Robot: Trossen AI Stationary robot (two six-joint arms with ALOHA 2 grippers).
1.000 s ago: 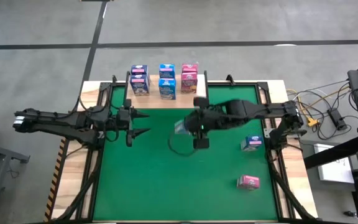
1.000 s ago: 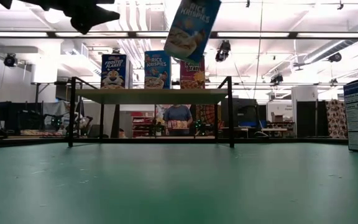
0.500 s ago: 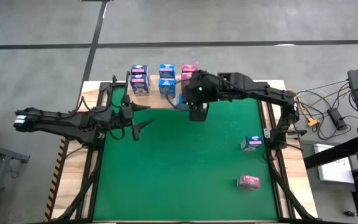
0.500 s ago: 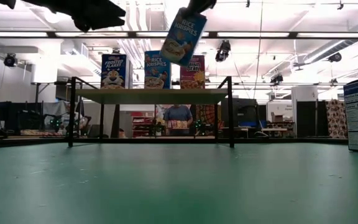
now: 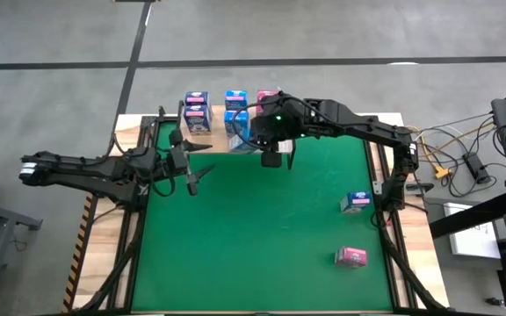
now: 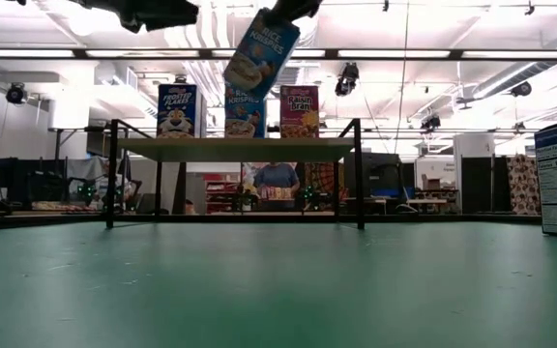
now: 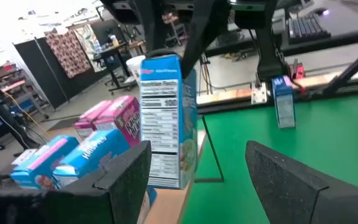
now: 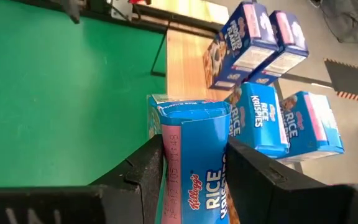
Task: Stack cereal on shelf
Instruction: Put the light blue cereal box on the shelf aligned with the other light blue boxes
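Right claw [image 5: 259,140] grips a blue Rice Krispies box [image 6: 260,50] tilted in the air just above the shelf [image 6: 235,149]; left claw [image 5: 189,164] hovers open over the green surface [image 5: 271,246] nearby.

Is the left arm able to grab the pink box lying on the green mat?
Probably not easily. The pink box lies alone, nothing on it, but on the far right side, while the left gripper, jaws open, hovers at the left by the shelf.
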